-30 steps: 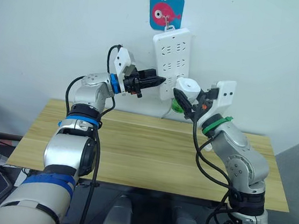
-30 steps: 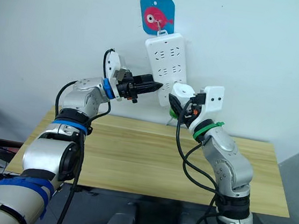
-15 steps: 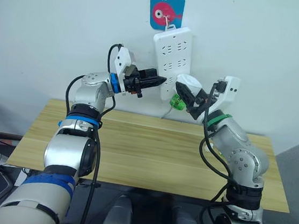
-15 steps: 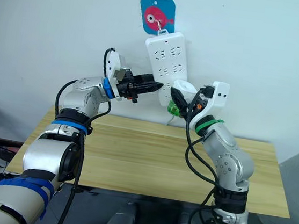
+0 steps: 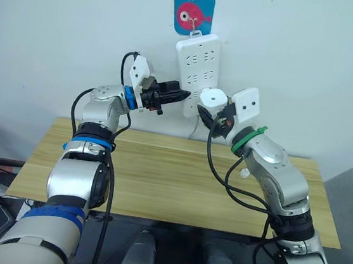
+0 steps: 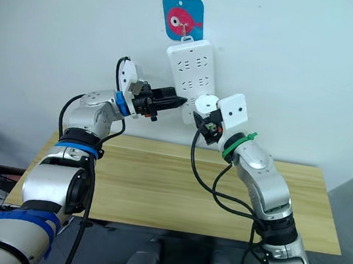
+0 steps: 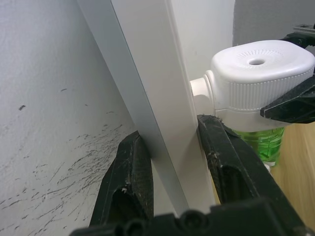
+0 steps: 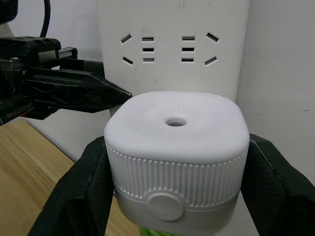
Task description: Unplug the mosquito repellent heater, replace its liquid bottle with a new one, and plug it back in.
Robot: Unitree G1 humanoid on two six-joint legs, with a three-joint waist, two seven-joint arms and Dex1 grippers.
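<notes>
The white mosquito repellent heater (image 8: 174, 147) sits between the black fingers of my right gripper (image 5: 213, 114), which is shut on its sides. Its green liquid bottle (image 7: 261, 142) hangs under it. The heater's back (image 7: 199, 91) is pressed against the face of the white power strip (image 5: 193, 57) near its lower end, and the prongs are hidden. My left gripper (image 5: 182, 96) is shut on the strip's left edge, one finger (image 7: 130, 167) behind it and one in front.
The power strip hangs on the wall from a blue fish hook (image 5: 193, 13). Below lies a wooden table (image 5: 158, 181), with a small white item (image 5: 244, 173) on it by my right forearm.
My right gripper has carried the heater a little to the left against the strip's lower sockets, turning its wrist. The left gripper has kept its hold on the strip.
</notes>
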